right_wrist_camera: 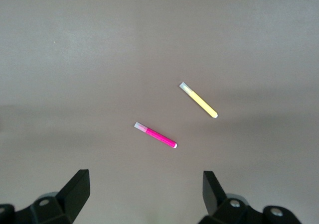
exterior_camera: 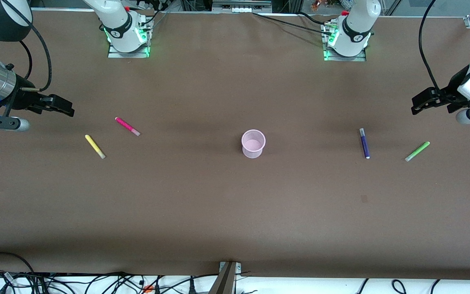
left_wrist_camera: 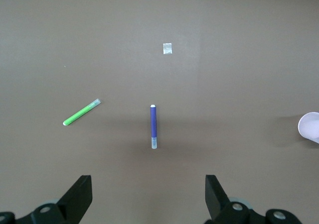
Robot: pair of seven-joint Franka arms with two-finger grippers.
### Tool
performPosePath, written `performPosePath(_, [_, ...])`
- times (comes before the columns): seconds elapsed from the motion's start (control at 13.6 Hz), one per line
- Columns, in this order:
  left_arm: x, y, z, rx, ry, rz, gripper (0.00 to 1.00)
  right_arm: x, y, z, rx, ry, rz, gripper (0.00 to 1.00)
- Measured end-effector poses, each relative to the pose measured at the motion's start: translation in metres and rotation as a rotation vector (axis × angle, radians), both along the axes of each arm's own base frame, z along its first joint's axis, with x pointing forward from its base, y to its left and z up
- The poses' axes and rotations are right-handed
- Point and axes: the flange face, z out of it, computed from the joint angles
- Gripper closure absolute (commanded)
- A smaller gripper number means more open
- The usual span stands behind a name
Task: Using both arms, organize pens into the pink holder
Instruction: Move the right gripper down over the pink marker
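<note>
You have four slim pens lying flat on the brown table (exterior_camera: 235, 212), none yet in the holder.

Going near to far:

- **Green pen** (exterior_camera: 417, 151) and **purple pen** (exterior_camera: 364, 143) lie toward the left arm's end, well apart from each other.
- **Yellow pen** (exterior_camera: 95, 146) lies toward the right arm's end.
- **Pink holder** (exterior_camera: 253, 143) stands upright and empty at the middle of the table.
- **Magenta pen** (exterior_camera: 127, 126) lies a little farther from the camera than the yellow one.

Expect the pens to be light, stiff and smooth, so they may roll or twist. Pinch each across the barrel near its middle, with the fingers square to its length. The holder looks thin and light, and a pen dropped in at a slant could tip it.

Both tools hang above the table with their jaws spread wide, holding nothing. The left gripper (exterior_camera: 422, 102) is over its end, above the purple and green pens. The right gripper (exterior_camera: 61, 107) is over its end, near the magenta pen.
</note>
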Motion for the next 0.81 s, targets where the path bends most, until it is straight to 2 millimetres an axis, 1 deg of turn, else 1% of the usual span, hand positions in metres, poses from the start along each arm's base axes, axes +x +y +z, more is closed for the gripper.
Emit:
performPosePath(0.22, [0.001, -0.007, 0.000, -0.001, -0.006, -0.012, 0.00, 0.000, 0.000, 0.000, 0.000, 0.000, 0.000, 0.00])
performPosePath(0.51, [0.000, -0.007, 0.002, -0.001, -0.010, -0.012, 0.00, 0.000, 0.000, -0.001, 0.000, 0.001, 0.000, 0.00])
performPosePath(0.66, [0.000, -0.006, 0.002, 0.000, -0.011, -0.010, 0.00, 0.002, 0.001, -0.008, 0.001, 0.013, 0.004, 0.00])
performPosePath(0.81, [0.000, -0.006, 0.000, 0.000, -0.006, -0.010, 0.00, 0.006, 0.003, -0.020, 0.003, 0.035, 0.025, 0.00])
